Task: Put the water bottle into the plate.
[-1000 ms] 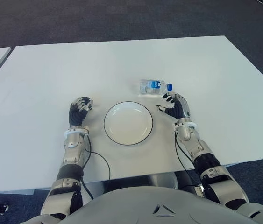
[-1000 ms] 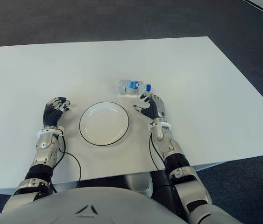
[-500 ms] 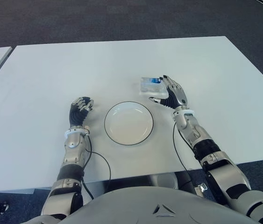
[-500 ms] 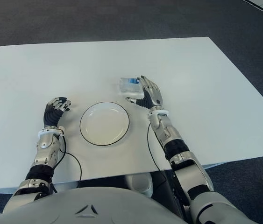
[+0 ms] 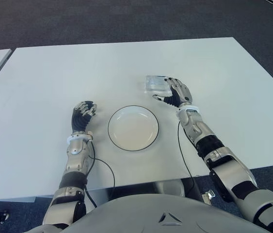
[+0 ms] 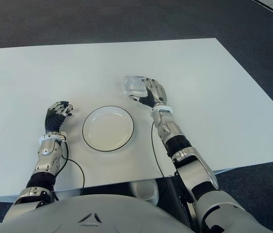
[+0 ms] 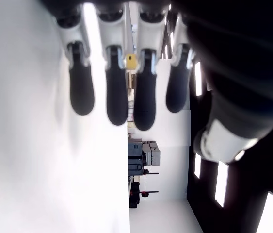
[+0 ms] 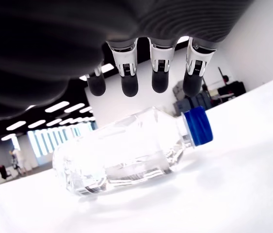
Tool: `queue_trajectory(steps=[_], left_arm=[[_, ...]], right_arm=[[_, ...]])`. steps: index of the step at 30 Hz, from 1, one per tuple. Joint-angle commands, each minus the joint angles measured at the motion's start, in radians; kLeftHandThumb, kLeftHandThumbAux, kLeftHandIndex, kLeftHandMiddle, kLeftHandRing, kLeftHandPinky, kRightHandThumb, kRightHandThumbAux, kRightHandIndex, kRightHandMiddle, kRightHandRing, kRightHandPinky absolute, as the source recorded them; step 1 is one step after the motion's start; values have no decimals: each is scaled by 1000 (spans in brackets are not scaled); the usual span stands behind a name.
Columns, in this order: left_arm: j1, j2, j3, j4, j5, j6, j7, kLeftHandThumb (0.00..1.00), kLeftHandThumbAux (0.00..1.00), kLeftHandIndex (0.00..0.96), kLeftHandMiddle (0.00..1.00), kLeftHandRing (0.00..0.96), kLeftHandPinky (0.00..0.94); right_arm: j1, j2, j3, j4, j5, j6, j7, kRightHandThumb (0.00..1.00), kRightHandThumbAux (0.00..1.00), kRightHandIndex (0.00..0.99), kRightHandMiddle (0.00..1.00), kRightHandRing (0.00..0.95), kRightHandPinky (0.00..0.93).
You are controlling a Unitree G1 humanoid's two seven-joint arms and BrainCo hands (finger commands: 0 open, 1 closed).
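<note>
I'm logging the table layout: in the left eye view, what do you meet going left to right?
left hand → plate → right hand, fingers spread above the water bottle, which it overlaps.

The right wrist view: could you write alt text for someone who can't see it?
A clear water bottle with a blue cap lies on its side on the white table. The right hand hovers above it, fingers spread, not gripping.
</note>
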Motion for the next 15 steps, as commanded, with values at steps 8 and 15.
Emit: queue_trajectory(steps=[8,15], left_arm=[[110,-39,-12,44,1,148,9,833,682,405,474,507,494],[108,-35,-14,44,6,155,10,832,683,406,473,505,485]], right_arm=[[-127,36,72,180,-16,27,-13,789,237,0,0,0,0],[-205,65,127,307,-26,20,-18,801,235,0,0,0,0]])
